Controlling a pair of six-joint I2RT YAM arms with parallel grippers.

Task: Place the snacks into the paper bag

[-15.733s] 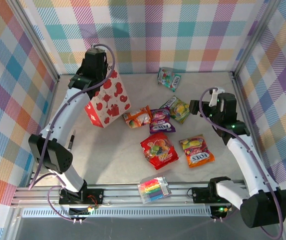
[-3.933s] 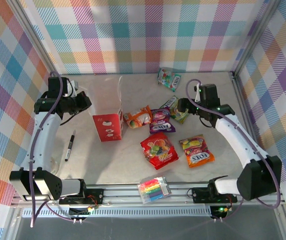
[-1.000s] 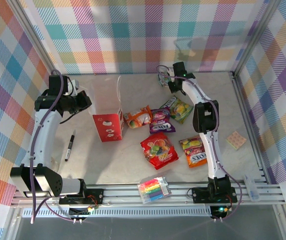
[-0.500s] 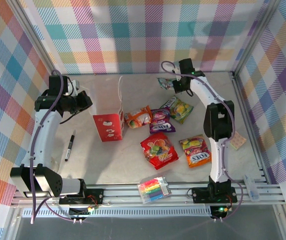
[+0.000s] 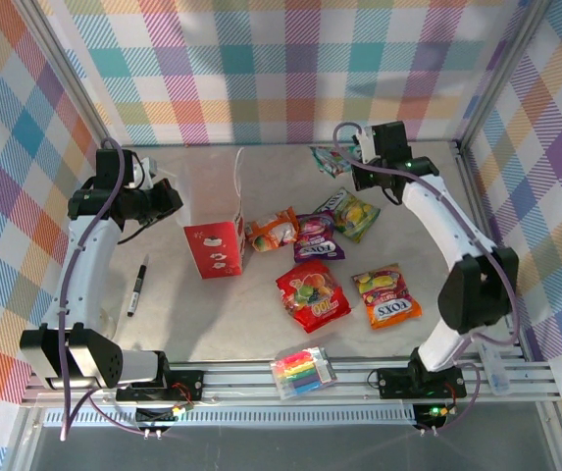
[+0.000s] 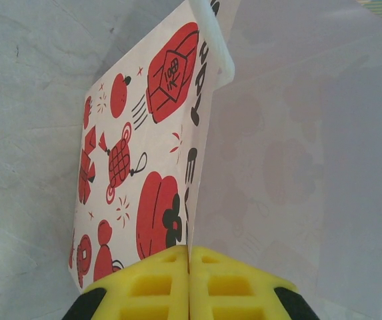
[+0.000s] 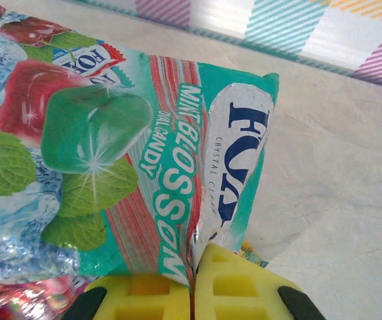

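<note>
The paper bag (image 5: 213, 249) stands at the left of the table, white with red prints. My left gripper (image 5: 173, 195) is shut on its rim; in the left wrist view the fingertips (image 6: 189, 252) pinch the wall between the printed outside (image 6: 137, 167) and the white inside (image 6: 297, 167). At the back, my right gripper (image 5: 347, 165) is shut on the edge of the teal pouch (image 5: 328, 157), which hangs in front of the right wrist camera (image 7: 111, 153). Orange (image 5: 271, 229), purple (image 5: 313, 236), yellow-green (image 5: 350, 214), red (image 5: 312, 294) and orange-red (image 5: 386, 297) snacks lie on the table.
A clear pack of rainbow markers (image 5: 303, 371) lies by the front rail. A black pen (image 5: 136, 287) lies left of the bag. Checked walls close in the back and both sides.
The right arm has reached in and shut its gripper on the teal pouch at the back. The left arm and the bag have moved down and toward the front.
</note>
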